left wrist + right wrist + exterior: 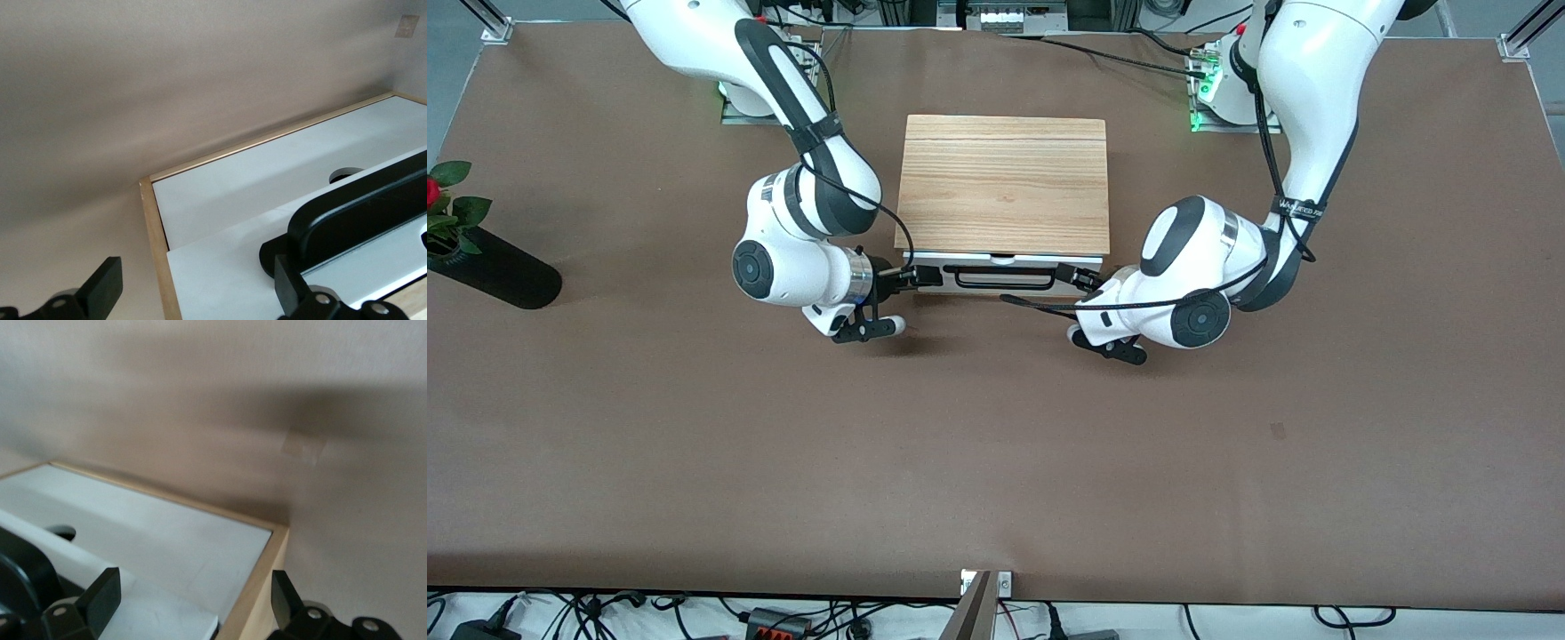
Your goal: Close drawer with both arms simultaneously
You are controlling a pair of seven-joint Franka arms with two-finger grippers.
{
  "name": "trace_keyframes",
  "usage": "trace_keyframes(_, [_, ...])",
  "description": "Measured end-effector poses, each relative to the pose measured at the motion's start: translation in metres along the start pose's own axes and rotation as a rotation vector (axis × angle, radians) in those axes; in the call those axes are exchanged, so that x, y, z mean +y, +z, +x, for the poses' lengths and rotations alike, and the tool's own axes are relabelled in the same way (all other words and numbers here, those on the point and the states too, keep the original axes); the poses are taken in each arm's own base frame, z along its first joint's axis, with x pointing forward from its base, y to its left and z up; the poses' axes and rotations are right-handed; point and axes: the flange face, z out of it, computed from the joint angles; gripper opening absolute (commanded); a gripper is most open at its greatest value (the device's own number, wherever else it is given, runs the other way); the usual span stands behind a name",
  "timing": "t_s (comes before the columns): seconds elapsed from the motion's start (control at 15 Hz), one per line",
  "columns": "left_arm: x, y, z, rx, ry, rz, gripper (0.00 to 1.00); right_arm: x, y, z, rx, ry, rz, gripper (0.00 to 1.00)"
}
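The drawer (1005,276) has a white front and a thin black bar handle (1005,288). It sits in a light-wood casing (1005,182) at mid-table, facing the front camera, and stands out a little from the casing. My right gripper (918,277) is open at the drawer front's corner toward the right arm's end. Its fingers straddle the drawer front (157,617) and casing edge (263,577). My left gripper (1083,280) is open at the other corner, straddling the drawer front (220,267) and casing edge (155,233), next to the handle (360,207).
A white lower panel (267,180) with a finger notch sits below the drawer. A black vase (494,271) with a red rose lies at the table edge toward the right arm's end. The brown table (996,462) spreads out nearer the front camera.
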Motion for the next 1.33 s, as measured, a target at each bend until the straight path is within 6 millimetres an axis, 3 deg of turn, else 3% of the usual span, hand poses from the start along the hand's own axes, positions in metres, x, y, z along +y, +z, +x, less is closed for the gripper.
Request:
trace_keyframes(0.53, [-0.004,0.013,0.001,-0.045,-0.009,-0.005,1.00,0.000,0.003,-0.003,-0.026,0.001,0.000,1.00])
trace_keyframes(0.73, [-0.007,0.013,0.002,-0.050,-0.019,-0.024,1.00,-0.003,-0.005,0.000,-0.012,-0.006,0.005,1.00])
trace_keyframes(0.87, [-0.014,0.008,0.003,-0.048,-0.036,-0.055,1.00,-0.011,-0.026,0.004,0.025,-0.019,0.016,1.00])
trace_keyframes(1.0, [-0.019,-0.013,0.007,-0.011,-0.043,-0.085,1.00,-0.013,-0.059,0.009,0.079,-0.025,0.025,1.00])
trace_keyframes(1.33, [-0.019,-0.069,0.013,0.091,-0.031,-0.108,1.00,0.013,-0.155,-0.003,0.133,-0.080,-0.129,1.00])
